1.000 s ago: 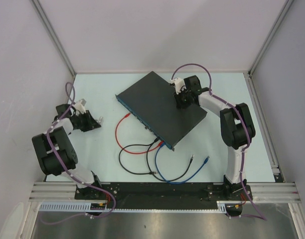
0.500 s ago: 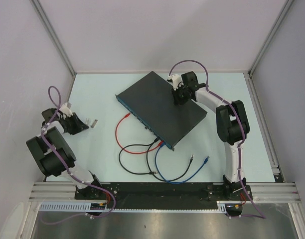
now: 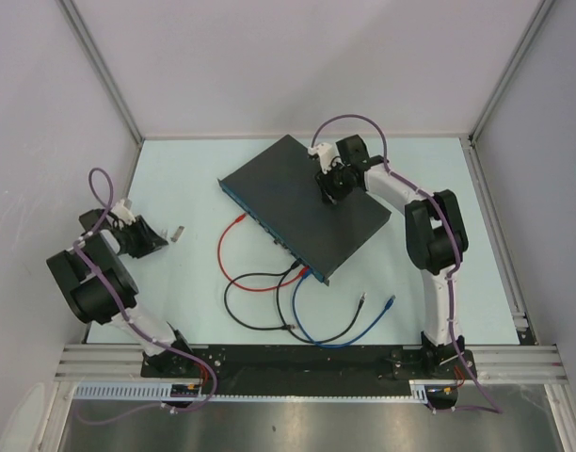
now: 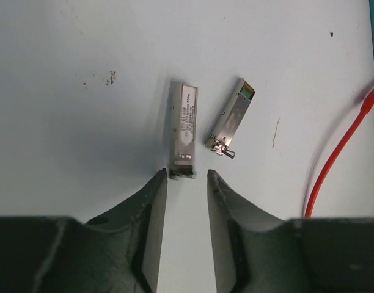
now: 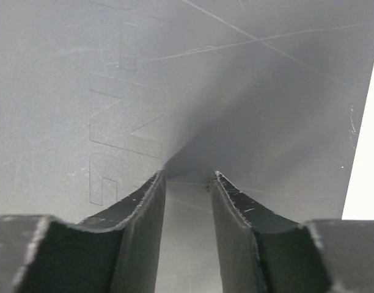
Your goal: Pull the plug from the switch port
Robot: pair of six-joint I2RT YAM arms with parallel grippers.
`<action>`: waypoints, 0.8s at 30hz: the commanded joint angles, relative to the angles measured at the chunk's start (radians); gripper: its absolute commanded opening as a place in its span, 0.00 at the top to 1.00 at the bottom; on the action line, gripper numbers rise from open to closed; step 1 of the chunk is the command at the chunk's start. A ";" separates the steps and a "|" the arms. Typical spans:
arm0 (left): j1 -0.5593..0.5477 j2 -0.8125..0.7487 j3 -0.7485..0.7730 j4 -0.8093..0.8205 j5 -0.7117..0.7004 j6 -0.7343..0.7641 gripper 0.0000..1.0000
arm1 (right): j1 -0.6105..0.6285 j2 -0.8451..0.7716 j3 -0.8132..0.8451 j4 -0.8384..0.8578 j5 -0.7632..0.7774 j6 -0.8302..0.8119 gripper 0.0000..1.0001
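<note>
The switch (image 3: 302, 202) lies at an angle mid-table, its blue-teal port edge (image 3: 269, 231) facing front left. A red cable (image 3: 224, 254) is plugged in near the left end of that edge. Black (image 3: 233, 306) and blue (image 3: 307, 330) cables are plugged in near its front corner. My right gripper (image 3: 329, 191) is open with its tips on or just above the switch's grey top (image 5: 113, 91); nothing is between the fingers (image 5: 188, 177). My left gripper (image 3: 161, 235) is open and empty at the far left, low over the table (image 4: 187, 176).
Two small silver transceiver modules (image 4: 183, 129) (image 4: 230, 117) lie on the table just ahead of the left fingertips; the nearer one almost touches them. The red cable (image 4: 346, 152) runs at the right of that view. Loose black (image 3: 362, 302) and blue (image 3: 390, 303) cable ends lie front right.
The left arm has drawn back to the left, away from the switch. The right gripper has barely moved over the switch's top.
</note>
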 commanded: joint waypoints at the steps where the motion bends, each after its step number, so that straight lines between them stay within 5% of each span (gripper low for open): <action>1: 0.007 -0.066 -0.049 0.081 0.000 -0.017 0.53 | 0.010 0.187 -0.032 -0.233 0.089 -0.038 0.57; 9: -0.046 -0.322 -0.066 -0.086 -0.026 0.016 0.41 | -0.070 0.269 0.105 -0.339 0.002 0.042 0.54; 14: -0.245 -0.430 -0.045 -0.224 0.056 0.050 0.39 | -0.088 0.229 0.065 -0.306 -0.036 0.048 0.53; 19: -0.479 -0.363 0.050 -0.248 0.124 0.009 0.35 | -0.105 0.151 0.009 -0.246 -0.065 0.080 0.51; 24: -0.523 -0.141 0.078 -0.069 0.198 -0.216 0.37 | -0.120 0.039 0.080 -0.279 -0.070 0.125 0.50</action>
